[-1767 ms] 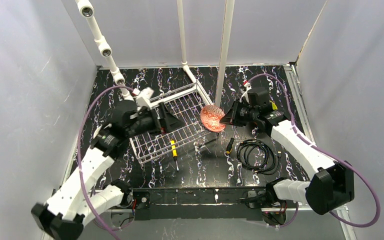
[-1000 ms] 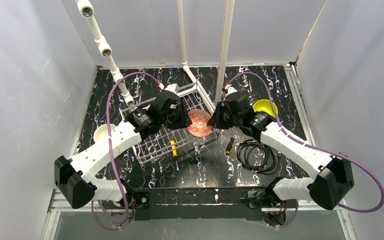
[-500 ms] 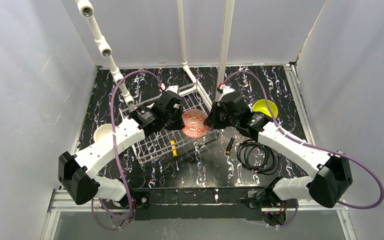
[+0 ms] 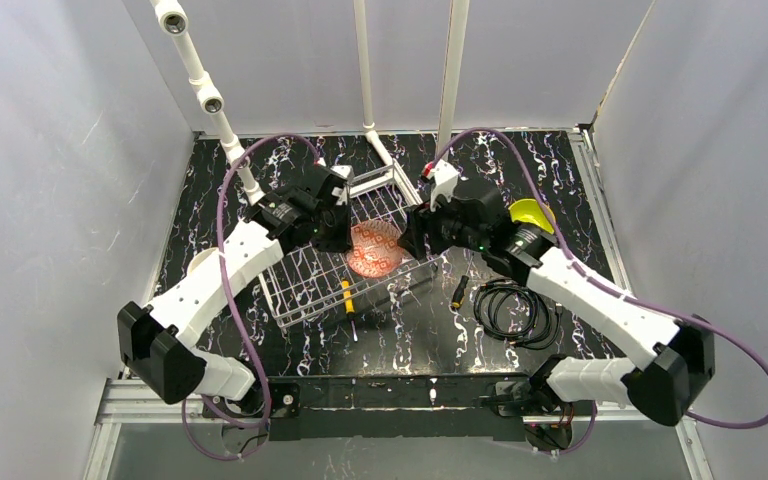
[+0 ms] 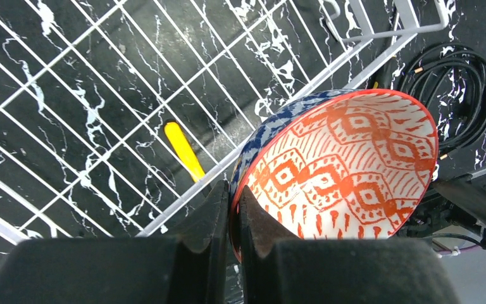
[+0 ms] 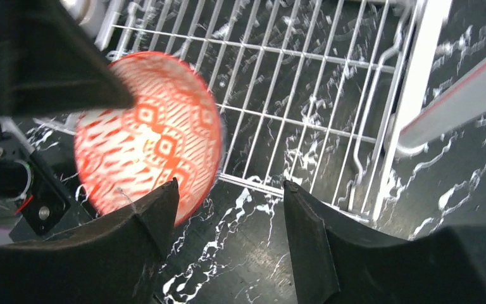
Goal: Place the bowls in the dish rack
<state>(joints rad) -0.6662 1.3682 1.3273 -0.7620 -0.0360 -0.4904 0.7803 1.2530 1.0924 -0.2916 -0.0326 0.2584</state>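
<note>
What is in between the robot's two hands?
The red-patterned bowl. The top view shows it between the left gripper, pinching its rim, and the open right gripper, over the dish rack's edge.

Bright, even light; bowl [image 6: 149,126] motion-blurred.

The right arm [image 4: 585,292] half hides the yellow-green bowl [image 4: 531,210], while the left arm [image 4: 222,275] covers most of a seemingly pale bowl [image 4: 198,263].

The right gripper's [image 6: 229,187] fingers [image 6: 310,253] stand wide apart with nothing between them, above the black marbled tabletop [image 6: 228,272]. Just beside one fingertip, a bowl [image 6: 149,158] with a red-orange patterned inside hangs tilted and slightly blurred over the edge of the white wire dish rack [image 6: 411,82]. A black wedge [image 6: 57,69] covers part of the bowl's rim.
</note>
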